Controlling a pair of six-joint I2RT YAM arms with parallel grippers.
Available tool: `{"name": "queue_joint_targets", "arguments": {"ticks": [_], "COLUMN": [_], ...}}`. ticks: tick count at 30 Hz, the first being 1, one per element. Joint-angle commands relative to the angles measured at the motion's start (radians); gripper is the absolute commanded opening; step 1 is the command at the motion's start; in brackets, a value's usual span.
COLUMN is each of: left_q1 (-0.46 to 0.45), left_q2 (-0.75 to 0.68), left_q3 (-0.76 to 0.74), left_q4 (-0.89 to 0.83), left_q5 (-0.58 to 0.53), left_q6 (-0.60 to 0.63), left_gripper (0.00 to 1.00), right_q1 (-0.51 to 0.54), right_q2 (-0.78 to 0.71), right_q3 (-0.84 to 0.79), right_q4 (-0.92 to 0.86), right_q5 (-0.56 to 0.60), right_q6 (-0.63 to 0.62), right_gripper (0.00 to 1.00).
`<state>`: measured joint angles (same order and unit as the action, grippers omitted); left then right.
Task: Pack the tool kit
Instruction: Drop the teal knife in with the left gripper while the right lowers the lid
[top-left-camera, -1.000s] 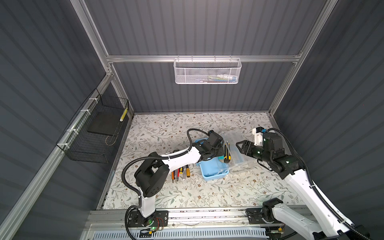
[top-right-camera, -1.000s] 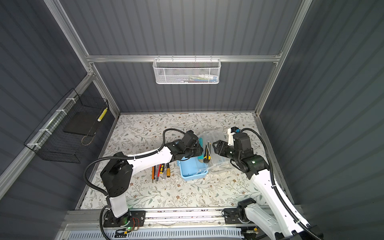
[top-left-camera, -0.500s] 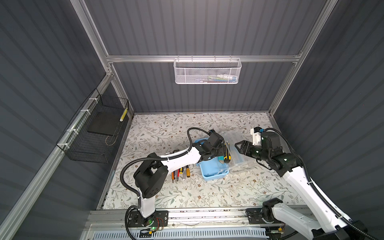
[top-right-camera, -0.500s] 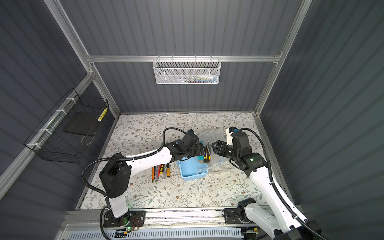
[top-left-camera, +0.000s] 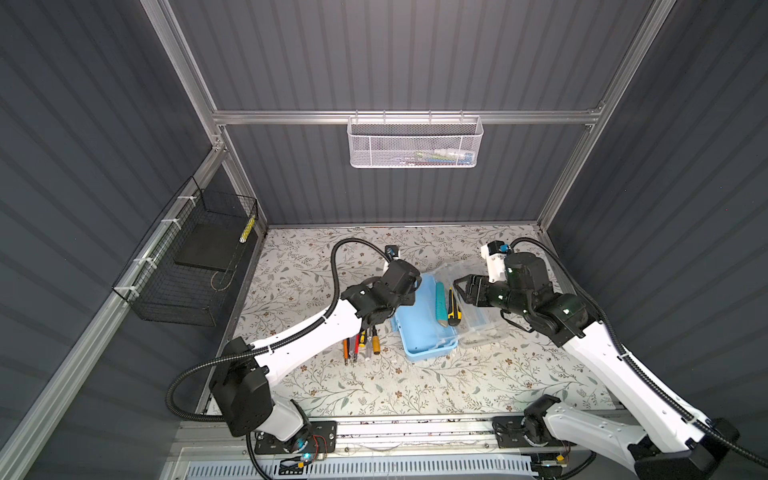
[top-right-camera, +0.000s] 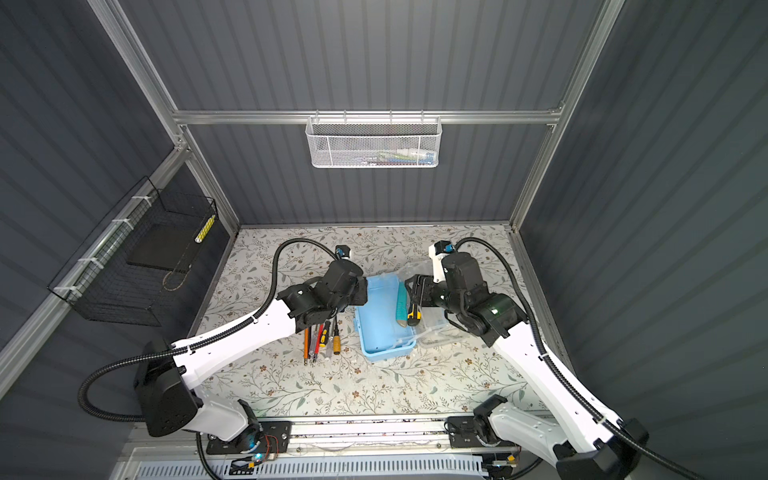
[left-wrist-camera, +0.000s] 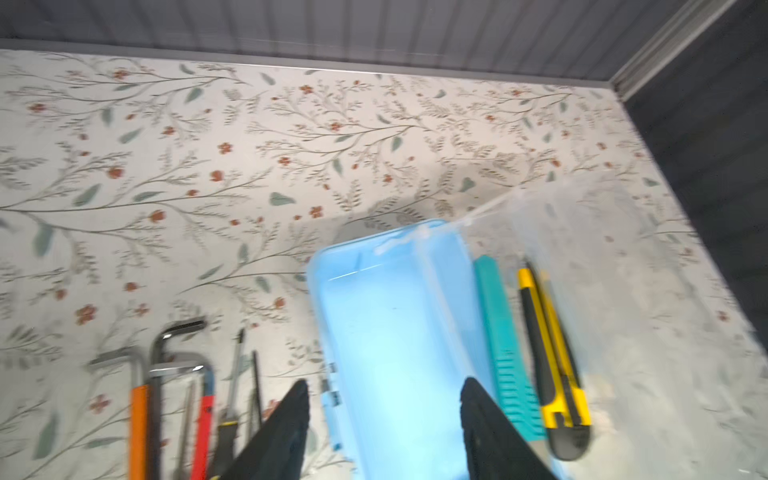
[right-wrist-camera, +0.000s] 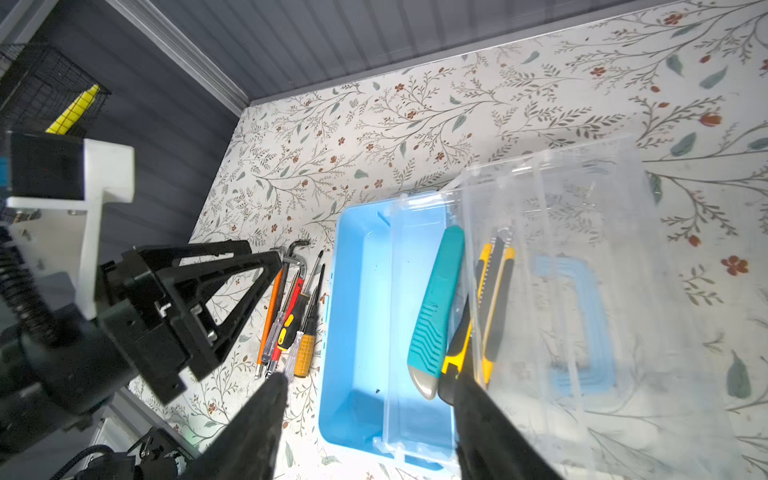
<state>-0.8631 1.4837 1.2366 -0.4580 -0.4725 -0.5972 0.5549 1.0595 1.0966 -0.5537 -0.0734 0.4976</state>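
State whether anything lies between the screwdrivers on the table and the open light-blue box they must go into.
Nothing visible does: the screwdrivers lie right beside the light-blue box, with only a strip of table between them.

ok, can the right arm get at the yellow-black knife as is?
Probably yes. The right gripper is open well above the utility knife, and nothing lies over it. The teal tool lies close alongside, so one finger may catch it.

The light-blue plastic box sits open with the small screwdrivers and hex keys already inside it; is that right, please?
Not quite: the light-blue plastic box is open, but the small screwdrivers and hex keys lie on the floral tabletop beside it, as the right wrist view shows.
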Motion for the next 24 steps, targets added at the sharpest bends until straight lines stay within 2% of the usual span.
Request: {"name": "queue_joint_targets", "arguments": {"ticks": [1, 5, 12, 18, 24], "left_q1": [0.108, 0.229, 0.367, 0.42, 0.424], "left_q2": [-0.07, -0.171, -0.166, -0.071, -0.021], "left_q3": [-0.122, -0.288, -0.427, -0.463, -0.477], "left_q4": [-0.131, -0.084, -0.001, 0.091, 0.135], "left_q5": [-0.025, 0.061, 0.145, 0.197, 0.22], "left_q6": [0.004, -0.013, 0.007, 0.016, 0.02], "left_gripper": [0.54, 0.49, 0.41, 0.32, 0.29], "right_q1": [0.06, 0.11, 0.154, 0.155, 0.157], "right_q2": [0.04, 0.125, 0.248, 0.314, 0.32], "right_q3": [0.0, -0.017, -0.035, -0.041, -0.047], "right_q4": [0.0, 0.051, 0.128, 0.16, 0.16], "right_q5": [0.063, 0.032, -0.046, -0.088, -0.079], "right_q6": [0.019, 0.055, 0.102, 0.13, 0.132], "right_gripper": [0.62, 0.58, 0.54, 0.53, 0.53]}}
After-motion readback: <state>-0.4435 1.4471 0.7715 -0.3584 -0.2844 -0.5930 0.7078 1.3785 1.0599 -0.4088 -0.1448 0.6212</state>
